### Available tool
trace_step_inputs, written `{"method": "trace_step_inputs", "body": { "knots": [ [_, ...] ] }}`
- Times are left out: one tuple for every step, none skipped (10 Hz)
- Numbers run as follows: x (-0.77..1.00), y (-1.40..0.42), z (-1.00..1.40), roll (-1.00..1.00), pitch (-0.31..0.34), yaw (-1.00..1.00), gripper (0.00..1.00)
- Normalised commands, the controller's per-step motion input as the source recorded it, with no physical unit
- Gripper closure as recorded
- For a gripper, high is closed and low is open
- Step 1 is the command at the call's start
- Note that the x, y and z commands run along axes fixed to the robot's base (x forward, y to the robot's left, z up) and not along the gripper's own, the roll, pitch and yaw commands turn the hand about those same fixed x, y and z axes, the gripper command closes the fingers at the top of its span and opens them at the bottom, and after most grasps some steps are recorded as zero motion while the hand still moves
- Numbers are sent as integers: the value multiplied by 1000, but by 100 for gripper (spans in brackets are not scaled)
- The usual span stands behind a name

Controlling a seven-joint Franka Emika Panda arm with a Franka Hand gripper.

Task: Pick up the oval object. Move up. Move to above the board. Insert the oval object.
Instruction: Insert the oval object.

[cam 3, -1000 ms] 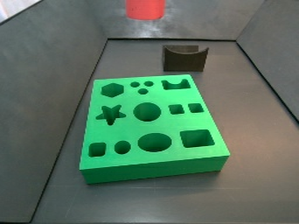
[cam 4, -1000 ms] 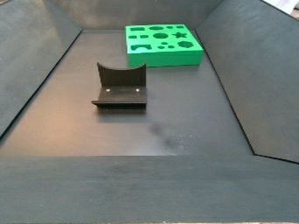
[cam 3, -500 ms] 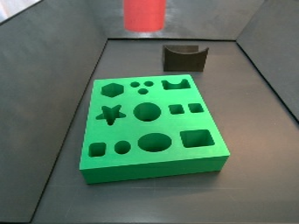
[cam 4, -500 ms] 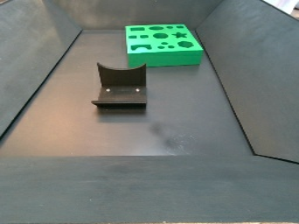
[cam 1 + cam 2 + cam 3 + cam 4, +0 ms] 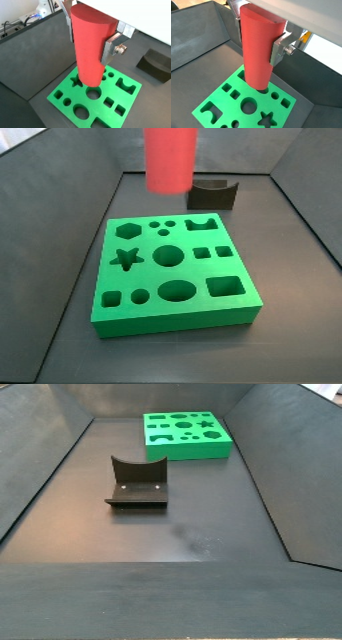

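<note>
My gripper [image 5: 89, 37] is shut on the oval object [image 5: 91, 47], a tall plain red peg that hangs upright between the silver fingers [image 5: 111, 44]; it shows in both wrist views [image 5: 258, 50]. In a side view the peg's lower part [image 5: 170, 160] reaches down from the top edge, high above the far end of the board [image 5: 171, 268]; the gripper itself is out of that frame. The board is a thick bright green slab with shaped cutouts, seen under the peg in both wrist views [image 5: 63, 92] [image 5: 218, 102]. In a side view the board [image 5: 187, 434] shows without the peg.
A dark grey U-shaped block stands beyond the board [image 5: 211, 194], also seen in a side view [image 5: 138, 482] and a wrist view [image 5: 155, 64]. Dark sloping walls [image 5: 80, 248] enclose the floor on all sides.
The red peg has come lower into a side view, more of its length showing than before. The board and the grey block have not moved.
</note>
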Motion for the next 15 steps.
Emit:
{"method": "trace_step_inputs", "body": {
  "knots": [
    [120,-269,-426,189,0,151,100],
    [131,-269,-434,186,0,134,100],
    [140,-251,-403,190,0,129,100],
    [220,-203,-283,211,10,71,100],
    [269,-171,-200,164,53,0,100],
    [303,-183,-163,149,74,-80,100],
    [326,-200,-166,140,87,-140,100],
    [283,-191,-166,161,90,-129,100],
    [177,-209,-143,199,110,-60,100],
    [160,-257,-163,211,107,0,100],
    [220,-263,-160,231,123,0,100],
    [240,-251,-191,214,114,0,100],
    [237,-209,-183,203,126,-54,100],
    [223,-151,-163,189,127,-83,100],
    [117,-57,-91,87,63,-29,100]
  ]
}}
